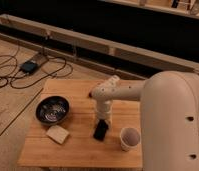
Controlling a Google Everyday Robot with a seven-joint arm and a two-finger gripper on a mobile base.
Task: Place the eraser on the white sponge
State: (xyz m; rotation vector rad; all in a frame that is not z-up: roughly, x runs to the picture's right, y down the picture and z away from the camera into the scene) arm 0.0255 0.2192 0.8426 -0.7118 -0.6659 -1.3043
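The eraser [100, 131], a flat glossy black slab, lies on the wooden table [78, 152] near its middle. My gripper [102, 120] points straight down at the eraser's far end and is right at it. The white sponge [58, 134], a cream square block, lies on the table to the left of the eraser, apart from it and in front of the dark bowl. The arm's white links [168, 115] fill the right side of the view and hide the table's right part.
A dark bowl [52, 110] stands at the table's left, just behind the sponge. A pale round cup [129, 138] stands to the right of the eraser. Cables and a small device [30, 65] lie on the floor at the far left.
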